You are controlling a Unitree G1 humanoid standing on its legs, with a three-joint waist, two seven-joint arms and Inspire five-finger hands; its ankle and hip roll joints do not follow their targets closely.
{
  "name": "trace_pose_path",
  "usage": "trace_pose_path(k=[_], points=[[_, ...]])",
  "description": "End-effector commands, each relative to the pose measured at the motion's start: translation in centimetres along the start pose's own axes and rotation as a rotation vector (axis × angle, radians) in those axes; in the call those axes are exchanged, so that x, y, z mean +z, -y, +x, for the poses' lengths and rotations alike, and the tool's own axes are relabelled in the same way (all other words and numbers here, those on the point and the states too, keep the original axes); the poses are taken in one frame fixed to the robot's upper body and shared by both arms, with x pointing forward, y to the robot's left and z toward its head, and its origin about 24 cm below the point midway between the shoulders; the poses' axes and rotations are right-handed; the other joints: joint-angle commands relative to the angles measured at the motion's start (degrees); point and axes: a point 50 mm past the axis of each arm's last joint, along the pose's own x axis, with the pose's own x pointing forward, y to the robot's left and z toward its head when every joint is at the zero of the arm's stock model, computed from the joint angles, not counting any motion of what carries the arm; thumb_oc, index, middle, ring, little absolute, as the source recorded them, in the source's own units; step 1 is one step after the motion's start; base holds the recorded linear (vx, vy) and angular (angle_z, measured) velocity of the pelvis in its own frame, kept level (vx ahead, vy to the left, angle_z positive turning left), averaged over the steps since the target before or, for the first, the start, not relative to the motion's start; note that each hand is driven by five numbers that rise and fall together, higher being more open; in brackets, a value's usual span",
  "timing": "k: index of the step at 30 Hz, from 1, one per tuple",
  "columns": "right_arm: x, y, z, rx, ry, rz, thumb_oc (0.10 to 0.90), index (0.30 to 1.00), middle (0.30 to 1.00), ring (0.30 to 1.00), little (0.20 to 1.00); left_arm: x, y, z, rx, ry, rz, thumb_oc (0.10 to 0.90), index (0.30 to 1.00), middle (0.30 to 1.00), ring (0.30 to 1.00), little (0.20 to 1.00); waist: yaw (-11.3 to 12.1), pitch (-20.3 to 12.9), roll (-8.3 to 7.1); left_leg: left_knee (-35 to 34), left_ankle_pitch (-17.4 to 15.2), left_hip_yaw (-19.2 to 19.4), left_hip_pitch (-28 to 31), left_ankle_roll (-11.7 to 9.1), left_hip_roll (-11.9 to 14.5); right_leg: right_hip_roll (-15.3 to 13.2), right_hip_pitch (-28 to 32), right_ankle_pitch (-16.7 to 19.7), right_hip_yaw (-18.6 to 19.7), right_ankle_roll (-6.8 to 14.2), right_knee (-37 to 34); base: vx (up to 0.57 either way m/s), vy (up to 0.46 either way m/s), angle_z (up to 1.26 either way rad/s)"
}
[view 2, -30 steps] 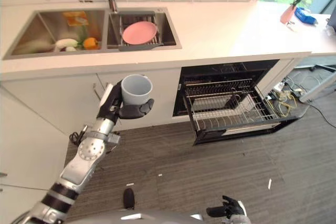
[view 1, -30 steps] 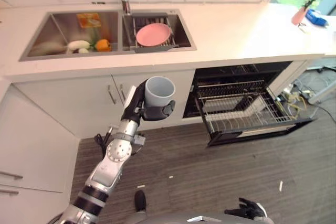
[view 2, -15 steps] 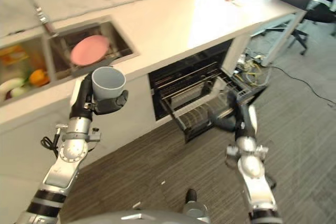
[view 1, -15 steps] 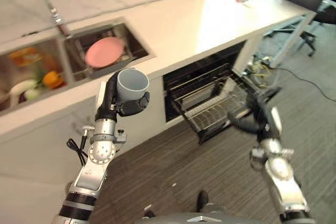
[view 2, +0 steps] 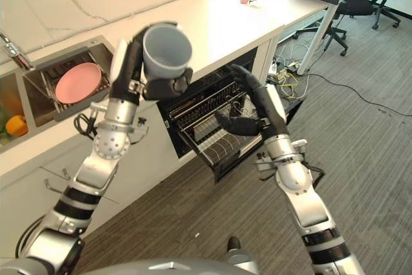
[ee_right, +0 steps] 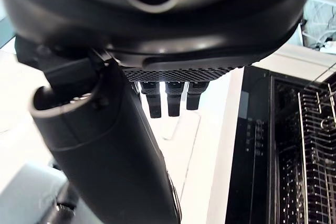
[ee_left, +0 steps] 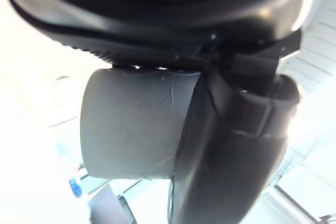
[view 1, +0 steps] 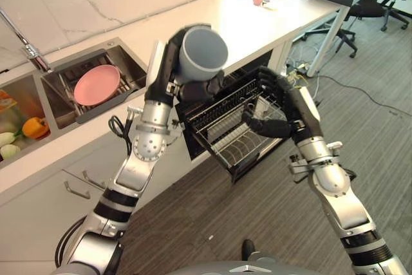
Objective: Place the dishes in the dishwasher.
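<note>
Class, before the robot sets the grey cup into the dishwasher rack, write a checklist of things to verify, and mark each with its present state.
1. Left hand curled round the grey cup: ok.
2. Dishwasher open, rack pulled out: ok.
3. Cup over the rack: not ok, it is high, in front of the counter edge.
4. Right hand clear of the rack: not ok, it is in front of it.
5. Free slot for the cup: cannot tell.
6. Pink plate in the sink: not yet loaded.
</note>
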Motion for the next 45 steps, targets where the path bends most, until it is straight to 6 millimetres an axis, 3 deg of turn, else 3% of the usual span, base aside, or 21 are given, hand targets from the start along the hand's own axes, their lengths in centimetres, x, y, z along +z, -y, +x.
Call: trace_pose_path(k=[1, 7, 10, 14, 17, 21, 25, 28, 35, 45], points=[[6.3, 1.6, 2.8, -0.073, 0.354, 0.031, 0.8, 0.9, 0.9, 0.9, 0.9, 5.1, -0.7, 2.9, 0.097, 0.292, -0.086, 0.4, 0.3, 0.3, 0.3, 0.3, 0.3, -3.2, -0.38, 0.2, 1.1, 0.5, 1.5, -2.6, 0.8, -3.3, 2.9, -3.1, -0.6, 6.5, 1.4, 0.0, 0.0, 0.0], [7.1, 0.5, 3.6, -0.083, 0.395, 0.131, 0.8, 0.9, 0.9, 0.9, 0.9, 5.5, 1.1, 2.8, 0.073, 0.253, -0.296, 0.4, 0.3, 0.3, 0.3, 0.3, 0.4, -3.4, -0.07, 0.2, 1.1, 0.6, 1.8, -2.6, 0.9, -3.2, 3.2, -3.2, -0.4, 6.3, 1.4, 0.0, 0.0, 0.0], [7.2, 0.6, 3.6, -0.09, 0.403, 0.132, 0.8, 0.9, 0.9, 0.9, 0.9, 5.4, 1.2, 2.7, 0.069, 0.247, -0.299, 0.4, 0.3, 0.3, 0.3, 0.3, 0.4, -3.4, -0.08, 0.2, 1.1, 0.5, 1.8, -2.6, 0.9, -3.2, 3.2, -3.2, -0.3, 6.3, 1.4, 0.0, 0.0, 0.0], [8.1, 1.6, 2.9, -0.134, 0.457, 0.172, 0.8, 0.9, 0.9, 0.9, 0.9, 3.7, 1.7, 1.6, 0.042, 0.189, -0.137, 0.4, 0.3, 0.3, 0.3, 0.3, 0.6, -3.5, -0.41, 0.2, 0.8, 0.5, 2.3, -2.5, 0.9, -3.1, 3.6, -3.2, -0.2, 6.4, 1.3, 0.01, -0.002, -0.03], [9.1, 2.2, 2.2, -0.139, 0.506, 0.184, 0.8, 0.9, 0.9, 0.9, 0.9, 1.8, 0.8, 1.1, 0.074, 0.155, 0.087, 0.4, 0.3, 0.3, 0.3, 0.3, 0.3, -3.5, -0.54, 0.2, 0.6, 0.7, 2.4, -2.6, 1.0, -2.9, 3.6, -3.2, 0.1, 6.5, 1.3, 0.0, 0.0, 0.0], [9.7, 2.4, 1.7, -0.123, 0.537, 0.206, 0.8, 0.9, 0.9, 0.9, 0.9, -0.4, -0.2, 0.9, 0.098, 0.081, 0.217, 0.4, 0.3, 0.3, 0.3, 0.3, -0.1, -3.6, -0.48, 0.2, 0.6, 1.1, 2.7, -2.7, 1.1, -2.8, 3.4, -3.0, 0.5, 6.6, 1.3, 0.0, 0.003, -0.01], [10.1, 1.7, 1.8, -0.062, 0.552, 0.27, 0.8, 0.9, 0.9, 0.9, 0.9, -2.4, -2.1, 0.8, 0.133, 0.037, 0.431, 0.4, 0.3, 0.3, 0.3, 0.3, -0.3, -3.6, -0.54, 0.2, 0.6, 1.8, 3.0, -2.9, 1.2, -2.7, 3.1, -2.7, 1.0, 6.7, 1.5, -0.01, 0.007, -0.08], [9.9, 0.5, 2.1, 0.012, 0.522, 0.328, 0.8, 0.9, 0.9, 0.9, 0.9, -3.0, -1.9, 0.4, 0.124, 0.012, 0.46, 0.4, 0.3, 0.3, 0.3, 0.3, -0.2, -3.6, -0.73, 0.2, 0.6, 2.0, 3.2, -2.9, 1.2, -2.7, 3.1, -2.7, 1.3, 6.6, 1.5, -0.01, 0.002, -0.02], [7.5, -2.8, 2.9, 0.133, 0.37, 0.415, 0.8, 0.9, 0.9, 0.9, 0.9, -2.5, 0.0, 0.8, 0.066, 0.057, 0.469, 0.4, 0.3, 0.3, 0.3, 0.3, 0.4, -3.6, -0.88, 0.2, 0.8, 2.0, 3.3, -3.0, 1.2, -2.7, 3.3, -2.7, 0.7, 6.5, 1.5, 0.0, 0.0, 0.0], [6.7, -3.7, 3.6, 0.103, 0.327, 0.371, 0.8, 0.9, 0.9, 0.9, 0.9, -1.0, 2.4, 1.9, 0.018, 0.137, 0.444, 0.4, 0.3, 0.3, 0.3, 0.3, 0.9, -3.5, -1.05, 0.2, 1.0, 1.2, 3.1, -3.0, 1.4, -2.8, 3.9, -2.9, -0.2, 6.4, 1.4, 0.0, -0.001, 0.01]])
